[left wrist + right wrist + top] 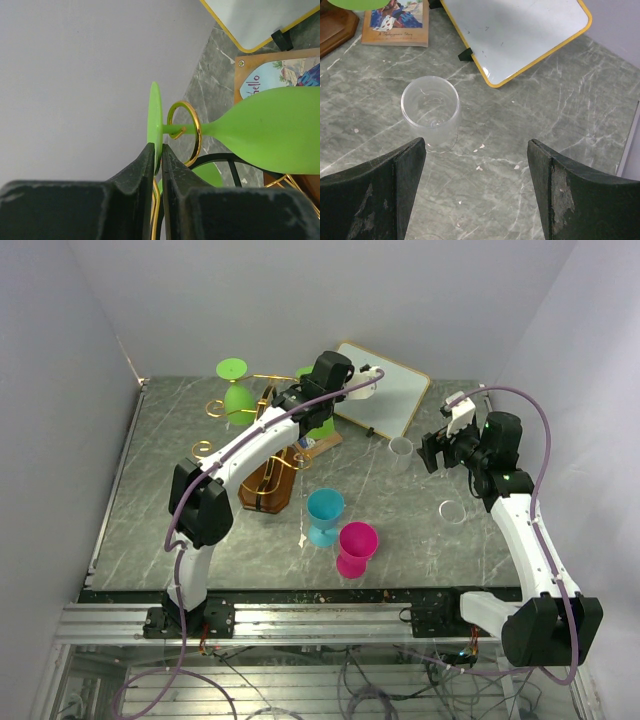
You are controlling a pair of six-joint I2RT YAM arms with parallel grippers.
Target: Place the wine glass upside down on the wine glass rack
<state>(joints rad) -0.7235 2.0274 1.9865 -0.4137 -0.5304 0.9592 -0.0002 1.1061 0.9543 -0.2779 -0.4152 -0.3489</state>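
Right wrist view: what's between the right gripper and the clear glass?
Bare tabletop only, shown in the right wrist view; the right gripper is open, the clear glass untouched.

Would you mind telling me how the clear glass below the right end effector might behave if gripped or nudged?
The clear glass looks thin-walled, so probably light and perhaps fragile under a hard squeeze. Its smooth round wall may slip in a grip. Standing upright on the table, a sideways nudge could tip it, and it would then likely roll.
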